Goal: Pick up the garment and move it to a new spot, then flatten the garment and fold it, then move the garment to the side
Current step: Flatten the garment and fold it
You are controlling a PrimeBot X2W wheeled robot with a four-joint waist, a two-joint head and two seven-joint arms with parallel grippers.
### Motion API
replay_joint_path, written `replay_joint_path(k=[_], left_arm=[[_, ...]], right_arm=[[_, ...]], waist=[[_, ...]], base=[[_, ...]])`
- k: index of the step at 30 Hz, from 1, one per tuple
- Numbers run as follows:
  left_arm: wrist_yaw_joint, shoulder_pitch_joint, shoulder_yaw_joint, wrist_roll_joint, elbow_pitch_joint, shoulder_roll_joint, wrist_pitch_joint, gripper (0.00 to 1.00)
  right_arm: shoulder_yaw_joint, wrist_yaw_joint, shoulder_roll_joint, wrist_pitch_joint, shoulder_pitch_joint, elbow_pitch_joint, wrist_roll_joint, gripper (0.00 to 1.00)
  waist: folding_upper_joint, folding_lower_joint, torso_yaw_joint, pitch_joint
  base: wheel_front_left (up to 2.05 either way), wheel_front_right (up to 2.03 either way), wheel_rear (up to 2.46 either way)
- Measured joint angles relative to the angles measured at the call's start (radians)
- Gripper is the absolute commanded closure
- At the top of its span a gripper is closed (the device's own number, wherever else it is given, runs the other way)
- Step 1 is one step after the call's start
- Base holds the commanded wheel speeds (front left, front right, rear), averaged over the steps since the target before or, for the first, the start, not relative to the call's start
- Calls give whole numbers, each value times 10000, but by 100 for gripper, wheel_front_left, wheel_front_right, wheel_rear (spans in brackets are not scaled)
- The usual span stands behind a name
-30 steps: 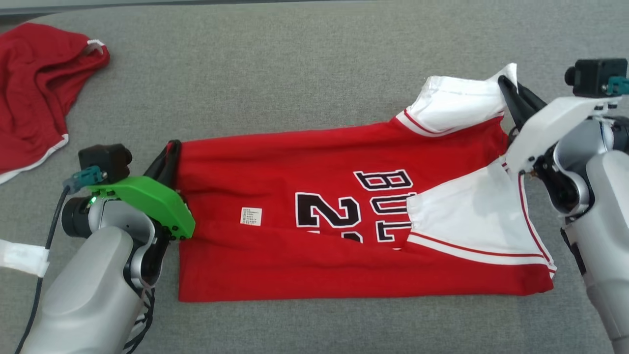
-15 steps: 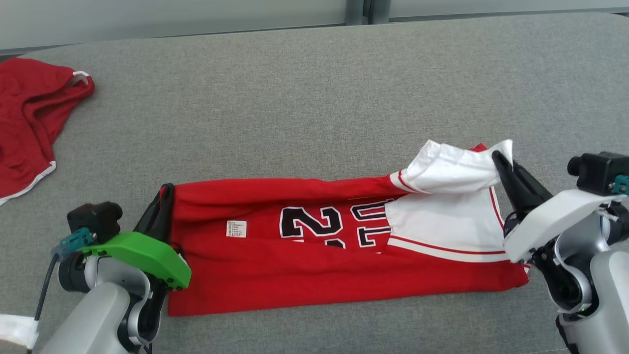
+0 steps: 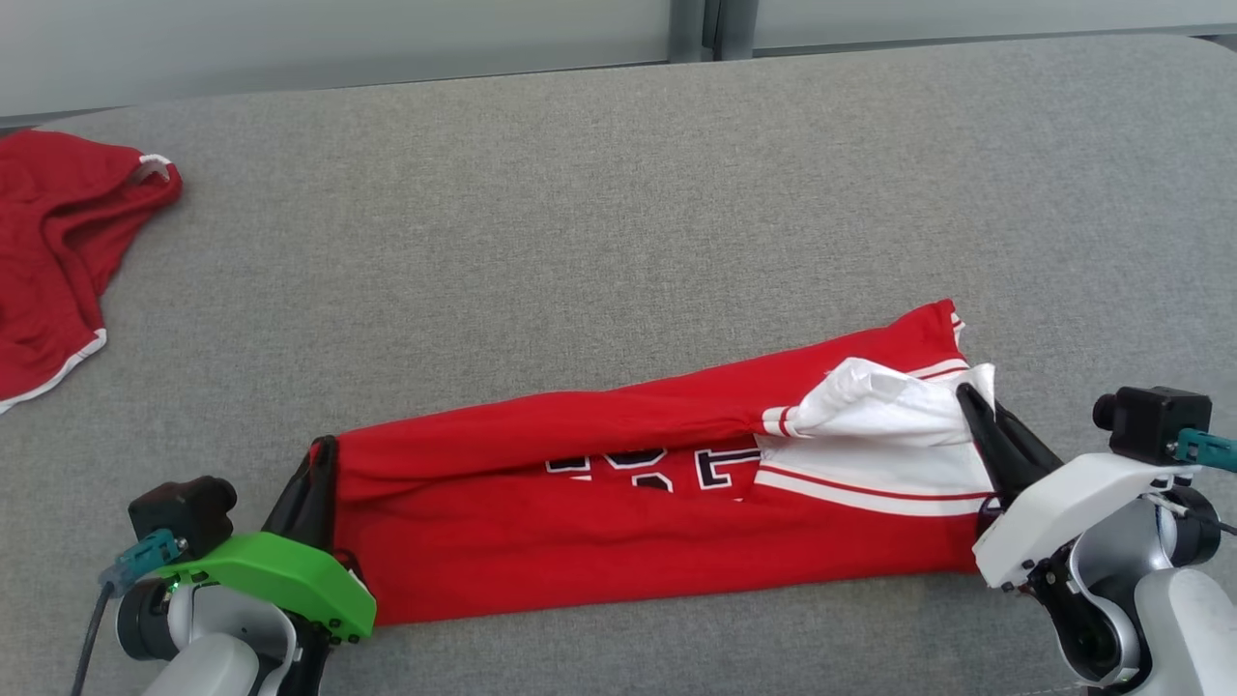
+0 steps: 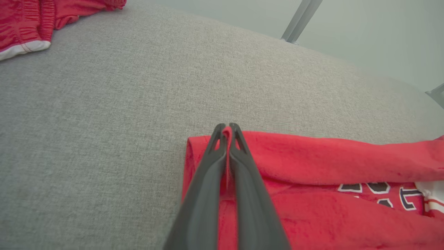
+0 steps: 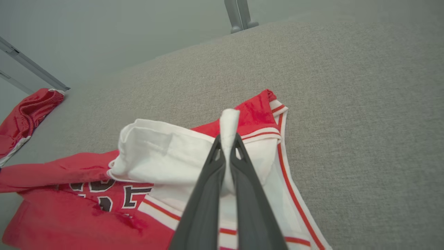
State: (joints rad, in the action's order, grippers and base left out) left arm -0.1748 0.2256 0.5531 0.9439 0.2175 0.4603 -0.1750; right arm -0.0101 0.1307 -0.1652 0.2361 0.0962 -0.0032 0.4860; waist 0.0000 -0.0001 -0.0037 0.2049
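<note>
Left claw (image 3: 326, 449) clenched on garment (image 3: 628, 551) corner, right claw (image 3: 969, 398) clenched on its white flap; red cloth (image 3: 48, 261) well apart, far left on grey fabric surface (image 3: 599, 242).

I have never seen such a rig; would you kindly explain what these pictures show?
It is a two-armed robot. The wide picture comes from a camera on its head; the two close ones from cameras on its wrists, looking along each pincer's dark fingers. A red jersey lies on the grey padded surface, partly folded lengthwise. The left pincer is shut on its red end, the right pincer on its white part. Another red garment lies apart, far left.
</note>
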Motion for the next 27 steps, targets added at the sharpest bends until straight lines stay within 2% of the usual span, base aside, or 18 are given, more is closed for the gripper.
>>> replay_joint_path(k=[7, 8, 9, 10, 11, 12, 20, 27], left_arm=[[-13, -257, 65, 59, 167, -98, -81, 100], [-12, -320, 79, 71, 192, -104, -82, 100], [-12, -370, 90, 82, 219, -117, -102, 65], [-12, -403, 88, 115, 232, -127, -111, 18], [-12, -430, 82, 134, 247, -134, -113, 0], [-13, -480, 65, 163, 249, -148, -119, 0], [-117, -1038, -71, 428, 21, -161, -286, 0], [-520, -1355, -343, 171, -637, -104, -608, 0]], right_arm=[[-380, 0, -161, -324, -46, 500, -399, 100], [-472, 0, -224, -408, -81, 541, -460, 90], [-594, 0, -291, -474, -102, 579, -499, 75], [-698, 0, -345, -556, -109, 606, -512, 56], [-784, 0, -380, -640, -118, 633, -535, 17], [-874, 0, -435, -717, -136, 679, -608, 0], [-1101, 2, -771, -1080, -498, 917, -853, 0], [-594, 0, -757, -1233, -811, 966, -930, 0]], waist=[[0, 0, -49, -83], [0, 0, -54, -101], [0, 0, -58, -121], [0, 0, -61, -141], [0, 0, -66, -164], [0, 0, -72, -188], [0, 0, -147, -421], [0, 0, -239, -684]], base=[[0, 0, 0], [0, 0, 0], [0, 0, 0], [0, 0, 0], [0, 0, 0], [0, 0, 0], [0, 0, 0], [0, 0, 0]])
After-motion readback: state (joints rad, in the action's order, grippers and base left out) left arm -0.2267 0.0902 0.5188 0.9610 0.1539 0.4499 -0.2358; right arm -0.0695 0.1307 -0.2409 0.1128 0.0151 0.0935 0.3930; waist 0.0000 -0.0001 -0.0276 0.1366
